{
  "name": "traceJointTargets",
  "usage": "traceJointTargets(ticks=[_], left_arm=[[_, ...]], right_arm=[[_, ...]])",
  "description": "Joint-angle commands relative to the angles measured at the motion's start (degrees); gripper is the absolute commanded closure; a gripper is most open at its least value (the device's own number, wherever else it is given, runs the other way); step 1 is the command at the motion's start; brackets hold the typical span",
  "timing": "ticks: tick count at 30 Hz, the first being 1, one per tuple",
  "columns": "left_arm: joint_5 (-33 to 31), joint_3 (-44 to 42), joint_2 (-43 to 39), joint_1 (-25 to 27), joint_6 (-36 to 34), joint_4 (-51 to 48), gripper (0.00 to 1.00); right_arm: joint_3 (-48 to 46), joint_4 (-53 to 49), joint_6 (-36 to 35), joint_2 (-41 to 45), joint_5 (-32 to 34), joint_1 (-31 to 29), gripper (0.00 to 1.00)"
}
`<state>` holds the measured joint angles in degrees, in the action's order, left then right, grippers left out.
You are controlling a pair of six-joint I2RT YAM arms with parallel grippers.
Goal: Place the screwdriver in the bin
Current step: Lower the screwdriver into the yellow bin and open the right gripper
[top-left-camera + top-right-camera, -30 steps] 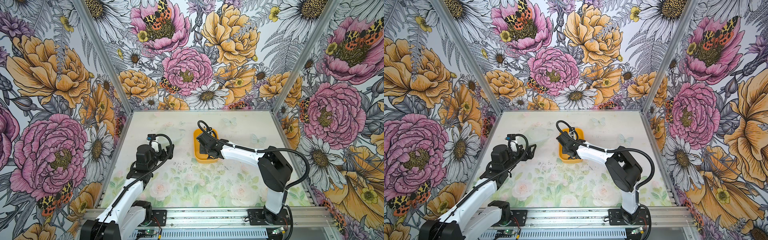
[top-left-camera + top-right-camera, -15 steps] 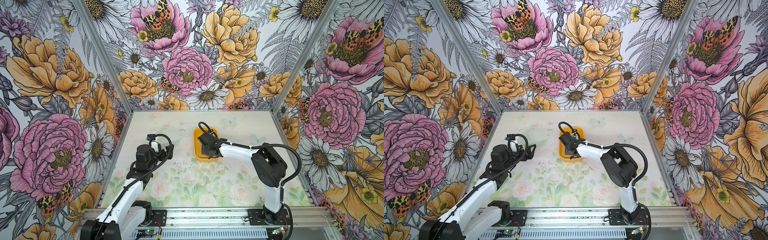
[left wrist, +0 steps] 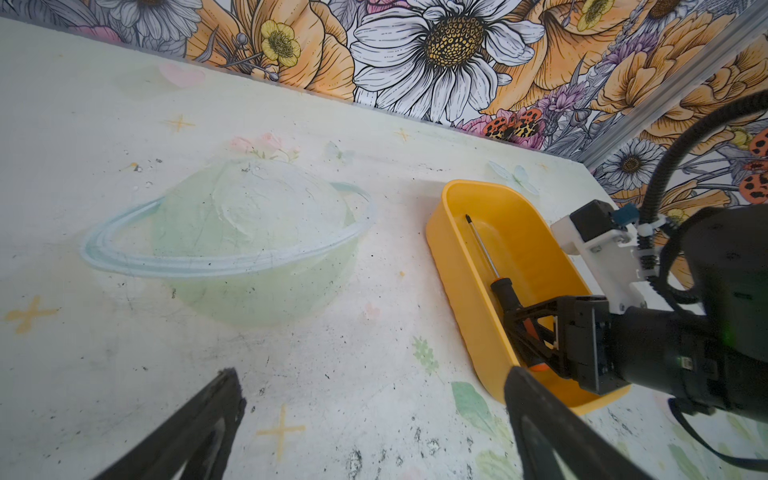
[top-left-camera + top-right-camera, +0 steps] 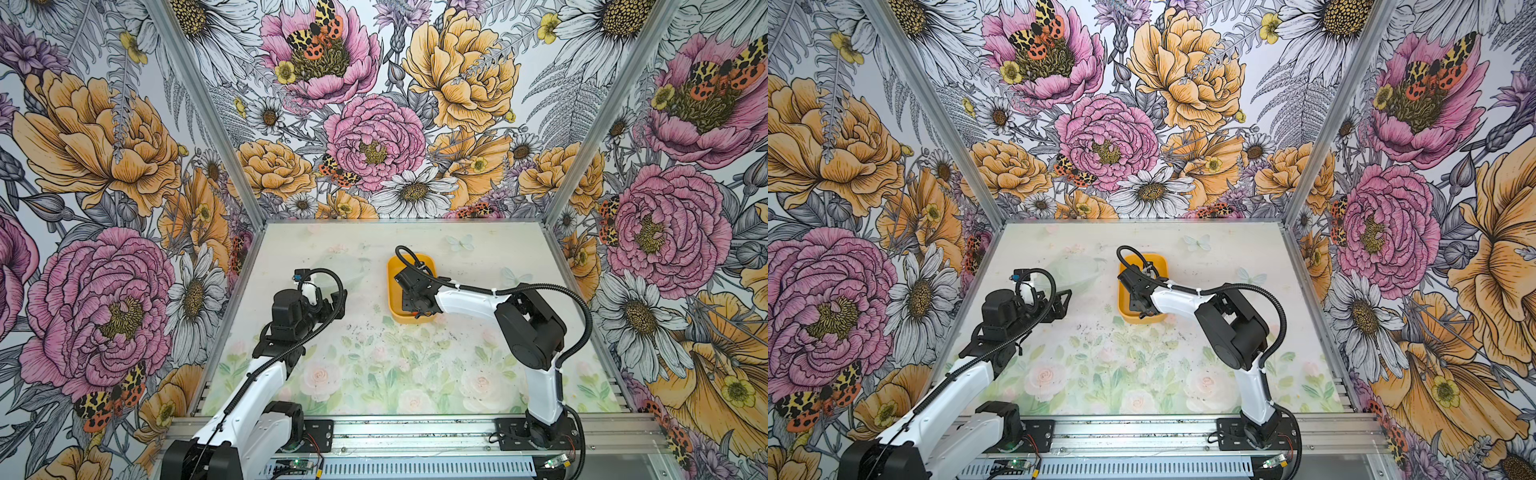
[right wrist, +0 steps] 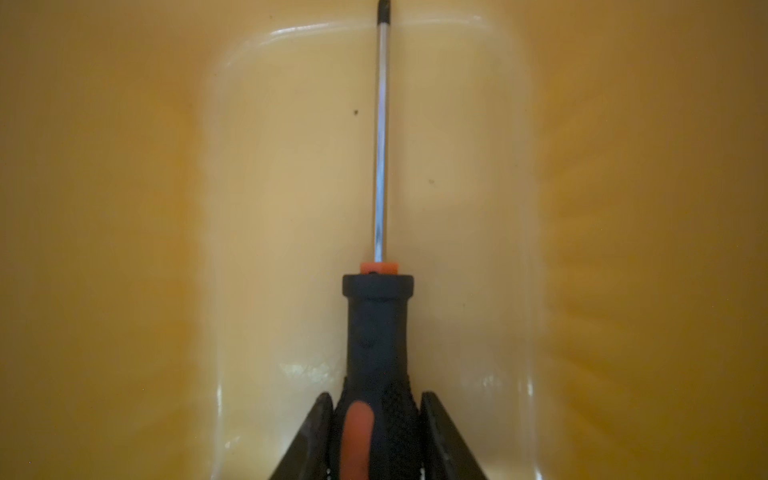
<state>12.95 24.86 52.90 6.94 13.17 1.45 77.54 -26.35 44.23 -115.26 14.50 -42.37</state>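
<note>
The yellow-orange bin [image 4: 409,319] [image 4: 1142,319] [image 3: 465,299] stands at mid-table. Inside it lies the screwdriver [image 3: 505,293] [image 5: 378,324], lengthwise on the floor [image 5: 291,166], shaft towards the far end. My right gripper [image 4: 409,307] [image 5: 376,399] is down in the bin's near end. Its fingers [image 3: 528,324] flank the black-and-orange handle with thin slits of light on both sides, so it is slightly open. From above, the gripper hides the screwdriver in both top views. My left gripper [image 3: 372,374] [image 4: 336,299] hovers open and empty left of the bin.
A pale planet with a ring [image 3: 249,232] is printed on the mat to the left of the bin. Flowered walls [image 4: 374,145] close the table on three sides. The right arm's cable [image 4: 405,253] loops over the bin's far end.
The right gripper stayed low in the bin while its elbow swung left. Its jaws have just eased off the handle. The left arm has not moved.
</note>
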Motion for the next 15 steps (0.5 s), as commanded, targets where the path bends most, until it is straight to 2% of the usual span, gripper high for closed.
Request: traceJointTargets(ticks=[1, 10, 15], left_arm=[[0.8, 0.8, -0.1, -0.6, 0.0, -0.1, 0.01], [0.9, 0.8, 0.6, -0.7, -0.1, 0.1, 0.01], [0.8, 0.7, 0.9, -0.9, -0.3, 0.2, 0.01]], right_arm=[[1.8, 0.5, 0.1, -1.3, -0.8, 0.4, 0.54], [1.9, 0.3, -1.1, -0.5, -1.4, 0.9, 0.35], [2.7, -2.7, -3.6, 3.2, -2.9, 0.9, 0.26]])
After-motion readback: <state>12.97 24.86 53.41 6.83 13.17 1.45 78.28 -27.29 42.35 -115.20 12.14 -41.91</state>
